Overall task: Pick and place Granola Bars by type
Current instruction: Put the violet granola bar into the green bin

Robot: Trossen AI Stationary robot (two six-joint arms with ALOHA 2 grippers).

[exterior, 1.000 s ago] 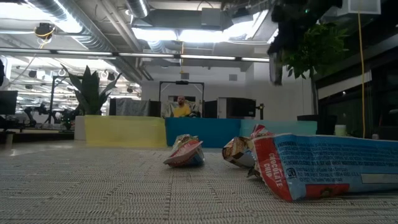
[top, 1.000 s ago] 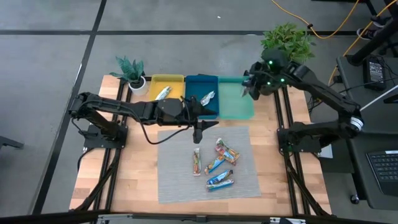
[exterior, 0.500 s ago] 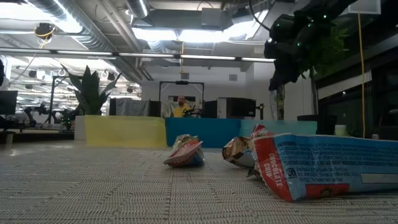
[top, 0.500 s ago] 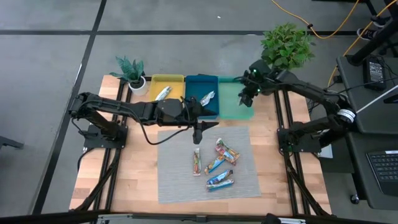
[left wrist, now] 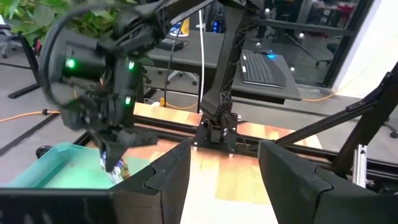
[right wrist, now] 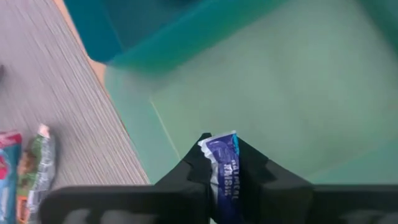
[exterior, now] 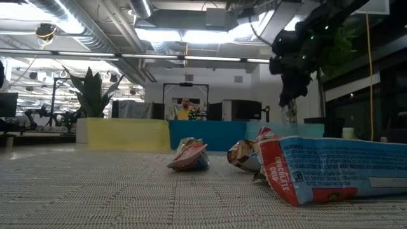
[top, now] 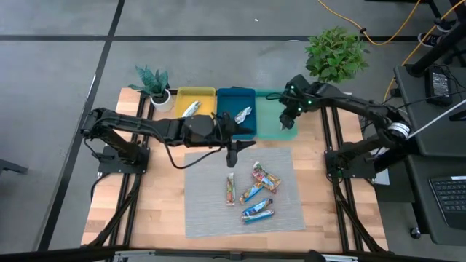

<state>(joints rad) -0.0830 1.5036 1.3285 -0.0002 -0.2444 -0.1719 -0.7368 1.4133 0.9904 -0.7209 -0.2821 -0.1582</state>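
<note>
My right gripper [top: 289,121] hangs over the teal tray [top: 271,125] at the far right and is shut on a blue-wrapped granola bar [right wrist: 224,163]; it also shows in the low view [exterior: 288,97]. My left gripper [top: 232,155] is open and empty above the far edge of the grey mat [top: 207,211]. Several red-orange and blue bars [top: 253,193] lie flat on the mat. One silver bar [top: 191,109] lies in the yellow tray, another [top: 242,114] in the blue tray. My right gripper pinches the blue bar between its two fingers [right wrist: 264,174], which lie across its width. The bar's free end [right wrist: 217,144] sticks out past the fingertips. The fingers point down from above. The bar hangs below them [left wrist: 115,165], clear of the teal tray's floor.
The three trays stand side by side along the far edge: yellow [top: 206,94], blue [top: 229,98], teal. A small potted plant [top: 153,81] stands at the far left, a bigger one [top: 335,49] at the far right. Bare wood lies left of the mat.
My right gripper has gone down over the teal tray and a little toward the table's near edge, still shut on the blue bar. My left gripper has kept still.
</note>
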